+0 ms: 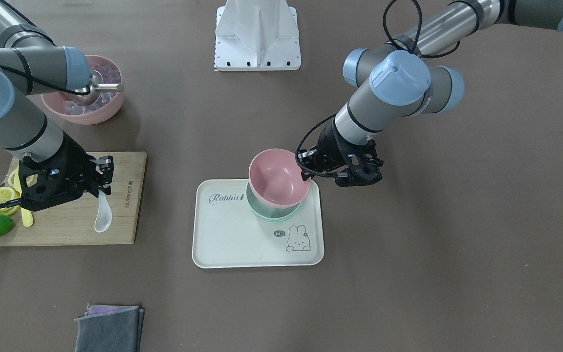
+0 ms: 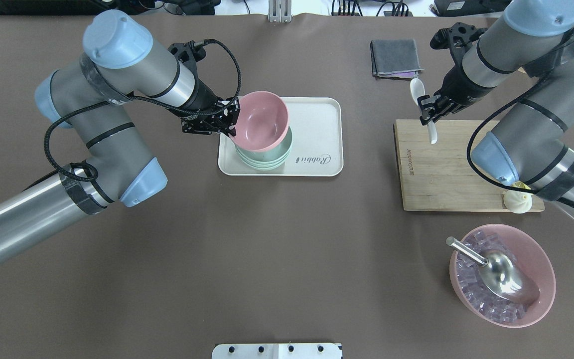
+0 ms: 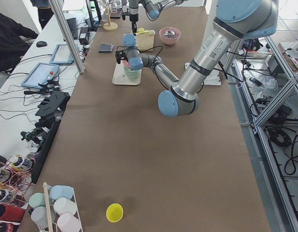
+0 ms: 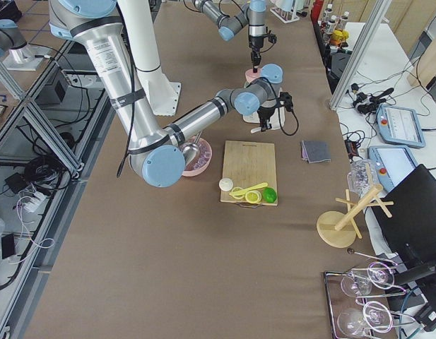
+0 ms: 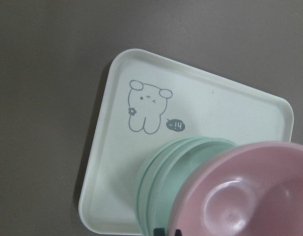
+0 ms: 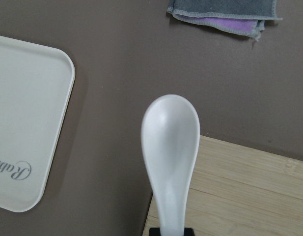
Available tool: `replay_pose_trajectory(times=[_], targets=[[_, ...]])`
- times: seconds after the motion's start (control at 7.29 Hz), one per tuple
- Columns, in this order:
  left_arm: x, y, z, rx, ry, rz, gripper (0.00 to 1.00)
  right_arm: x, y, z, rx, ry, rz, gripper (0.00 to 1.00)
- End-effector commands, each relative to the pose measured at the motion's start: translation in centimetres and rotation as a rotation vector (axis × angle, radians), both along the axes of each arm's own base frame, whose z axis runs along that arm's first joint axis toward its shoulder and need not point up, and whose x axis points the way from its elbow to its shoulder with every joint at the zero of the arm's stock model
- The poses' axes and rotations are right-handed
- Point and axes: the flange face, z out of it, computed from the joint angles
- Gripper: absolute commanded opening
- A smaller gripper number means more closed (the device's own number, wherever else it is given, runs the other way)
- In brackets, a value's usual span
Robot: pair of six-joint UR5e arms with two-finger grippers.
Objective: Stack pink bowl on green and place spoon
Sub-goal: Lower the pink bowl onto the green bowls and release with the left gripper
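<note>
Left gripper (image 2: 229, 122) pinches the pink bowl (image 2: 259, 119) by its rim, tilted on the green bowl stack (image 2: 267, 160). Right gripper (image 2: 429, 112) clamps the spoon (image 2: 416, 89) by its handle over the cutting board's (image 2: 446, 169) far edge. Judged light, rigid and slippery, so the handle grip suits.

Tray (image 1: 232, 234), cutting board (image 1: 66, 222), grey cloth (image 1: 108, 332)

Robotics lab here, long brown-covered table (image 3: 139, 159), white metal robot pedestal (image 1: 257, 34) at its edge, silver aluminium frame post (image 3: 67, 36) alongside, grey teach-pendant tablet (image 3: 40, 75), loose black cables (image 3: 28, 92) on the side bench
</note>
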Motion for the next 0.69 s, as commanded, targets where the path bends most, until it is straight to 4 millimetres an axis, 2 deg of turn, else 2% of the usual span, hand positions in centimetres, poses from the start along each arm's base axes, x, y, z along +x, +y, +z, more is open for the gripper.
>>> replay_pose_trajectory(times=[0.0,0.41,0.55], targets=[[0.8,0.3,0.2,0.001,-0.001,0.009,0.0,0.0,-0.1,-0.5,-0.009,-0.006,0.013,0.0],[1.5,-0.3,-0.7,0.006,0.003,0.009,0.0,0.0,-0.1,-0.5,-0.01,-0.006,0.014,0.0],[1.9,-0.6,-0.1,0.009,0.006,0.009,0.0,0.0,-0.1,-0.5,-0.01,-0.006,0.014,0.0]])
